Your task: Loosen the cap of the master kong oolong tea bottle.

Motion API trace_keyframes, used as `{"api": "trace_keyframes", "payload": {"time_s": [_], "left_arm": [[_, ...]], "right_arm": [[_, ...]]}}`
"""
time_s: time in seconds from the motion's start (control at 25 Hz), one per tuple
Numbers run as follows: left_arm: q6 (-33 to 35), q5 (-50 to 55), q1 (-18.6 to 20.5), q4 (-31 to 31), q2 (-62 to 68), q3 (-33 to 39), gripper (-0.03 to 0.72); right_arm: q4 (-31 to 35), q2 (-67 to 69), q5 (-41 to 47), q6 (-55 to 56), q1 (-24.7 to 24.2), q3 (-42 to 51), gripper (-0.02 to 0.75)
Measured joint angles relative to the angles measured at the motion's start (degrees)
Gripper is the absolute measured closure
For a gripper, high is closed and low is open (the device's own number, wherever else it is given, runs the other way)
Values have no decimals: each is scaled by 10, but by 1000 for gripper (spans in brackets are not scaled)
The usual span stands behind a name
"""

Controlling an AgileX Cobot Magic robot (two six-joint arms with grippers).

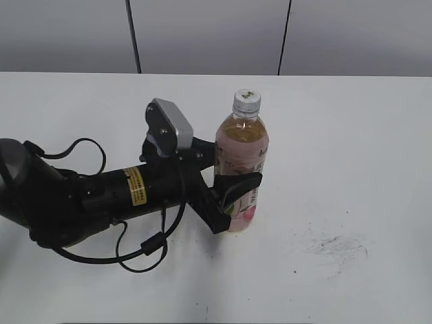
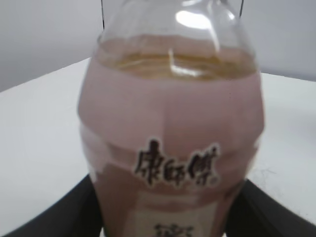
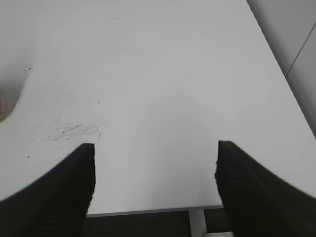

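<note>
White cap (image 1: 247,98) sits untouched on the master kong oolong tea bottle (image 1: 241,162), upright mid-table. Your left gripper (image 1: 233,196) pinches its lower label; right gripper (image 3: 153,173) is spread, far right. Twisting may spin the bottle if that low grip slips.

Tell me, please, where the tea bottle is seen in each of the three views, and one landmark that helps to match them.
Exterior view: the tea bottle stands right of centre on the table, with the left hand around its lower body.
Left wrist view: the bottle fills the centre, very close.
Right wrist view: only a pink sliver at the left edge, probably the bottle.
Shared landmark: the dark scuff mark on the table.
</note>
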Motion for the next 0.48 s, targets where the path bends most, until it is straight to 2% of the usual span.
{"api": "trace_keyframes", "payload": {"time_s": [0.24, 0.48], "left_arm": [[-29, 1, 0, 6, 0, 0, 281], [-32, -2, 0, 43, 6, 0, 281]], "right_arm": [[0, 0, -1, 0, 0, 0, 167], [0, 0, -1, 0, 0, 0, 167]]}}
